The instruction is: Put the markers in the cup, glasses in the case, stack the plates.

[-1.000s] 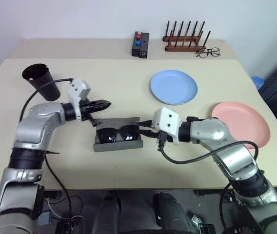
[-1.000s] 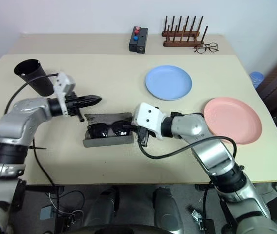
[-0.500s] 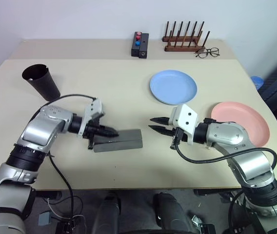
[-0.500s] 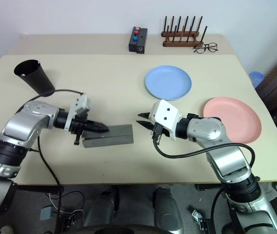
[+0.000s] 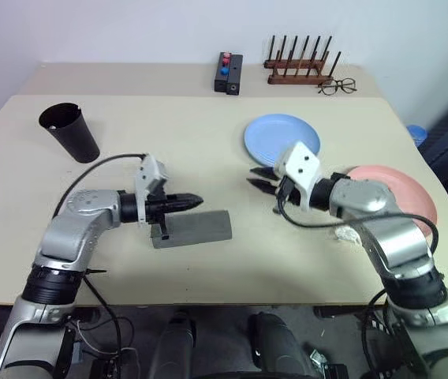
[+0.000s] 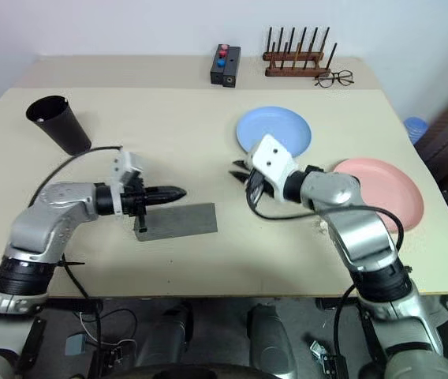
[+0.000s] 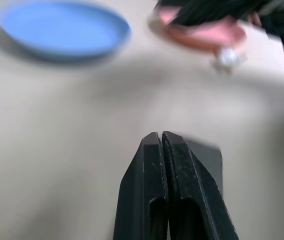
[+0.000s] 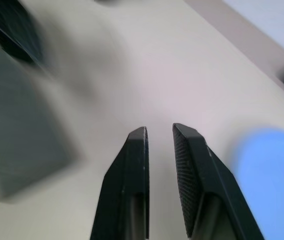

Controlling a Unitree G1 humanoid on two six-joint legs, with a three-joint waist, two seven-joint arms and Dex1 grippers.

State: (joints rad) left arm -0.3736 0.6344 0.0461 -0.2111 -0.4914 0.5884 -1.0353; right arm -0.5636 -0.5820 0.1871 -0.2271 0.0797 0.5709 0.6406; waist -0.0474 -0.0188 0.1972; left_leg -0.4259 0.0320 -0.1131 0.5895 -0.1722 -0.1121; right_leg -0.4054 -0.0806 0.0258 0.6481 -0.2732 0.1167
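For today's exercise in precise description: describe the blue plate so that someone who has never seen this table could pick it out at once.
Start at the beige table and look toward its far right part, in front of the wooden peg rack. The blue plate lies there, round and shallow, just beyond the right gripper. Its neighbour, the pink plate, lies nearer the table's right edge.

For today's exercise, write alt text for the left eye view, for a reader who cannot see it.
A closed grey case lies on a beige table between the shut left gripper and the slightly open right gripper. A black cup stands far left; a blue plate and a pink plate lie right.
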